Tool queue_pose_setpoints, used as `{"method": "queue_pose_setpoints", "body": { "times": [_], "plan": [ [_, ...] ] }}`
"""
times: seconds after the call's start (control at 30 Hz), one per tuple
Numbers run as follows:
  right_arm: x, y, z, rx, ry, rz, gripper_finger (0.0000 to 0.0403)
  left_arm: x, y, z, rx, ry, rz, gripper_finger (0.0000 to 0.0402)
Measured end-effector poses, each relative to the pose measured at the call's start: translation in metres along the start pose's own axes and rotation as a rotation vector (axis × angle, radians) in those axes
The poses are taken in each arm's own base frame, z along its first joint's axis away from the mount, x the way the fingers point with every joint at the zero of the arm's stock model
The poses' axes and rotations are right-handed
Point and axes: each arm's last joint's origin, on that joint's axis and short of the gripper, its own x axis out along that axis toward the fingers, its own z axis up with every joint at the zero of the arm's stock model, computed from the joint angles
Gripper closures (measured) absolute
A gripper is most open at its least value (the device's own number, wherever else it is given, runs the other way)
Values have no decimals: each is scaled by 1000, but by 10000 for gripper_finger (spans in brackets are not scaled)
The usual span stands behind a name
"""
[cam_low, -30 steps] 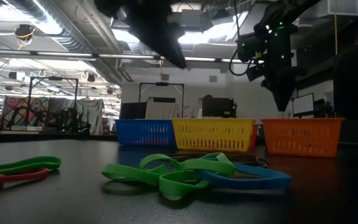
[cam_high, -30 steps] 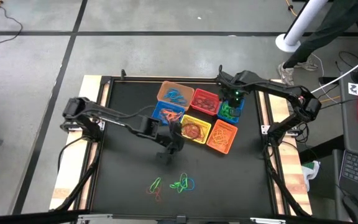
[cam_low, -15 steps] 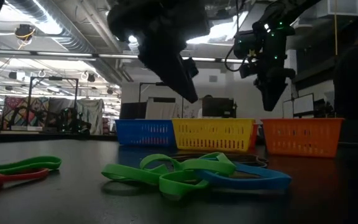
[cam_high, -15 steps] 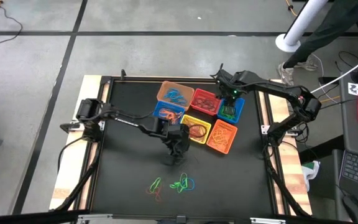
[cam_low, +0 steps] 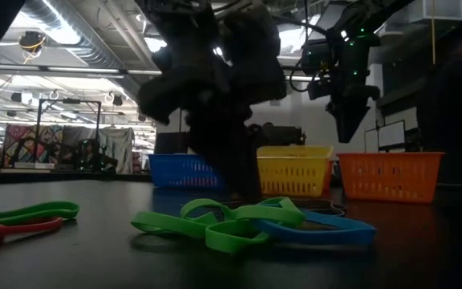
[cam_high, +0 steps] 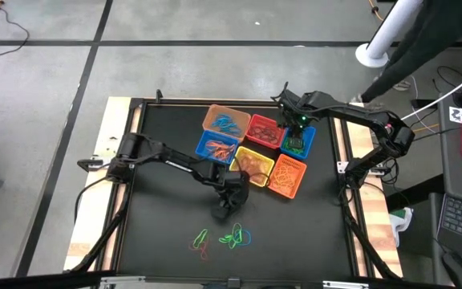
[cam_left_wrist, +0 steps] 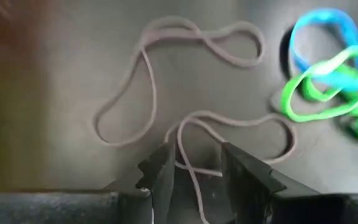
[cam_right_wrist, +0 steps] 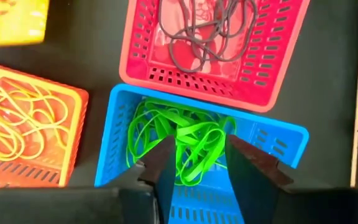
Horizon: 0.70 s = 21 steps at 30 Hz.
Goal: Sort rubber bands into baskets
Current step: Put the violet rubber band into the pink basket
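Six baskets cluster near the tabletop's far edge; loose rubber bands lie by the near edge. They're floppy and light, so I'd pinch one strand. Left gripper is low over a pale band, fingers parted, empty. Right gripper hovers open over the blue basket of green bands

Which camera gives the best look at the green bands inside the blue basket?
The right wrist view: it looks straight down on the green bands piled in the blue basket. The high view shows them as a small green patch; the low and left wrist views do not show them.
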Motion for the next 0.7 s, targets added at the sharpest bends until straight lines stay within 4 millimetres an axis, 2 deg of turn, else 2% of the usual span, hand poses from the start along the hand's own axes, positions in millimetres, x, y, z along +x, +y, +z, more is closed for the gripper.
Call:
{"method": "queue_pose_setpoints", "body": {
  "times": [0.17, 0.3, 0.43, 0.6, 0.7],
  "plan": [
    [0, -1, 2, -1, -17, -8, 262, 15, -2, -3, 23, 16, 19, 274],
    [0, -1, 2, -1, -22, -11, 262, 18, -5, -3, 41, 34, 55, 285],
    [0, -1, 2, -1, -23, -12, 262, 18, -6, -3, 43, 36, 72, 319],
    [0, -1, 2, -1, -22, -12, 262, 14, -6, -2, 44, 33, 80, 383],
    [0, -1, 2, -1, -22, -11, 262, 4, -7, 0, 42, 31, 89, 395]
  ]
}}
